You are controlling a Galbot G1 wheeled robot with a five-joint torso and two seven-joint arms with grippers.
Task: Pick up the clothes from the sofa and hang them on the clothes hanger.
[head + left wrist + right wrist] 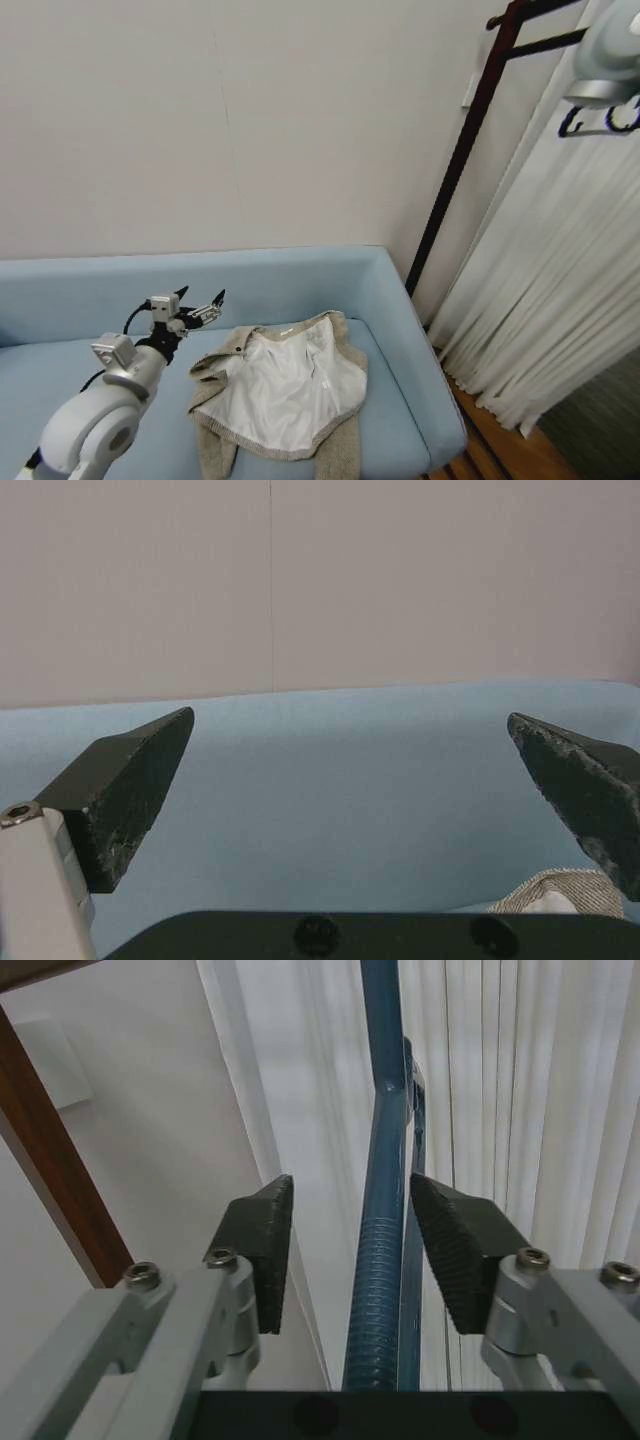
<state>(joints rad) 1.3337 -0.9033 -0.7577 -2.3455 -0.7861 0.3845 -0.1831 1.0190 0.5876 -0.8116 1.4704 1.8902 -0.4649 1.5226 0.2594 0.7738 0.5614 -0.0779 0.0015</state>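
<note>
A beige knit jacket lies spread open on the light blue sofa, its white lining facing up. My left gripper hovers open just off the jacket's collar end, above the seat. The left wrist view has the gripper with its fingers wide apart and a corner of the jacket below one finger. My right gripper is raised high beside the dark wooden clothes rack, with a dark blue hanger under it. In the right wrist view the fingers stand close on either side of the hanger's blue bar.
White curtains hang to the floor right of the sofa's end. A plain wall runs behind the sofa. The rack's post leans up from behind the sofa's right armrest. Wood floor shows at the lower right.
</note>
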